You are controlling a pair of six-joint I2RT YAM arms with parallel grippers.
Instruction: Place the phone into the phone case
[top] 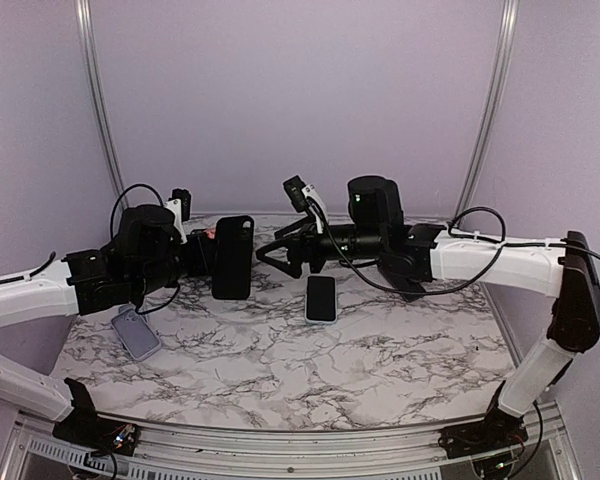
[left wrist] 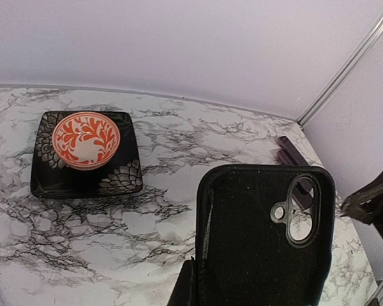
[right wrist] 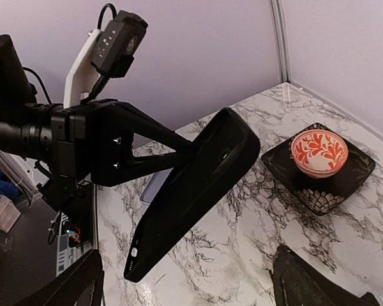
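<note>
Holding phone case (top: pixel 232 257) w/ left gripper (top: pixel 208 255); phone (top: pixel 321 298) apart on table (top: pixel 280 370).

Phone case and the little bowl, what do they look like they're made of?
Phone case: probably soft plastic or silicone, matte black, no glare on its inner face. Bowl: likely glazed ceramic, smooth sheen, painted orange leaf pattern on white.

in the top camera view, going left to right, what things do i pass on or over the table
grey phone-sized slab → black phone case, held up off the marble → phone lying flat
</note>
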